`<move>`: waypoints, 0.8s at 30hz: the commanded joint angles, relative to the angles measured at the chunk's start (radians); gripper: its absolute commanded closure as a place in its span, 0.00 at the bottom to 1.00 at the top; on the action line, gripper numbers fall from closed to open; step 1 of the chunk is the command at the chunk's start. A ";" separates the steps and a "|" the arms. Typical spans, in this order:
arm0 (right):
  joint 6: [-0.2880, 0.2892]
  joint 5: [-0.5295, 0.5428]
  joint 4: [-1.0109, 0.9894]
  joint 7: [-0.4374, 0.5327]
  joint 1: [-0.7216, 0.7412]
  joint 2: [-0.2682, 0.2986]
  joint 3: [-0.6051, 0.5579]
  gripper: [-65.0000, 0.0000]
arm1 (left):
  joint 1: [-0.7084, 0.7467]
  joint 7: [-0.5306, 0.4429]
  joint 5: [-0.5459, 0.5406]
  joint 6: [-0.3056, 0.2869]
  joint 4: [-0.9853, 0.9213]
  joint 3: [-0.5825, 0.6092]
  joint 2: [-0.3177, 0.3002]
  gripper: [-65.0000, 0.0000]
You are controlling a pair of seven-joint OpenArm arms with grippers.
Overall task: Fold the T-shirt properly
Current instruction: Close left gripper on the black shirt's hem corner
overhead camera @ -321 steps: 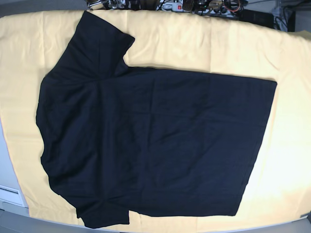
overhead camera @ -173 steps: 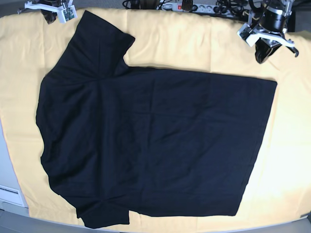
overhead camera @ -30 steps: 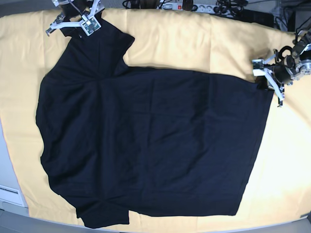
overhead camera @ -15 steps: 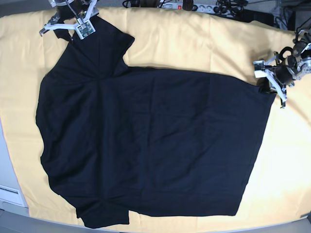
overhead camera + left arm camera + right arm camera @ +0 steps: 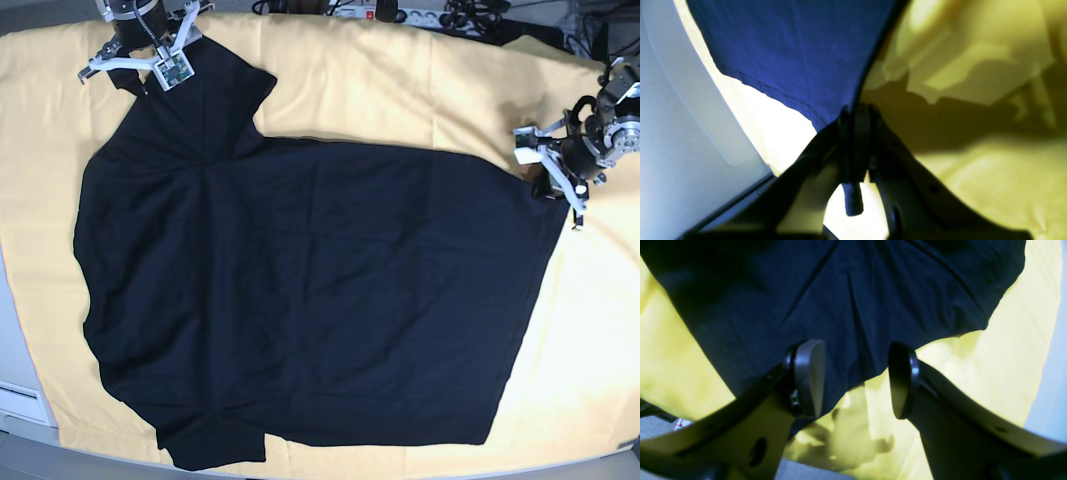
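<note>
T-shirt (image 5: 310,290) flat on yellow cloth (image 5: 400,90), centre frame. Left tool (image 5: 552,178) pinching hem corner, mid right. Right tool (image 5: 140,62) spread over sleeve, upper left.

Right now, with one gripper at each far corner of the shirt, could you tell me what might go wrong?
The left gripper is shut on the hem corner of the large black cotton T-shirt; it may have pinched the yellow tablecloth too. The right gripper stands open over the sleeve, so lifting now could drag the shirt askew.
</note>
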 commanded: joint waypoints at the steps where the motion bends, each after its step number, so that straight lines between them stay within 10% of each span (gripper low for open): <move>1: -0.006 -0.005 0.017 0.010 -0.011 0.004 0.003 0.49 | -0.009 -0.033 -0.006 0.030 0.019 -0.010 -0.027 1.00; 24: 0.008 -0.005 0.017 0.003 -0.012 0.004 0.003 0.49 | -0.009 -0.011 -0.030 0.000 0.019 -0.010 -0.049 0.90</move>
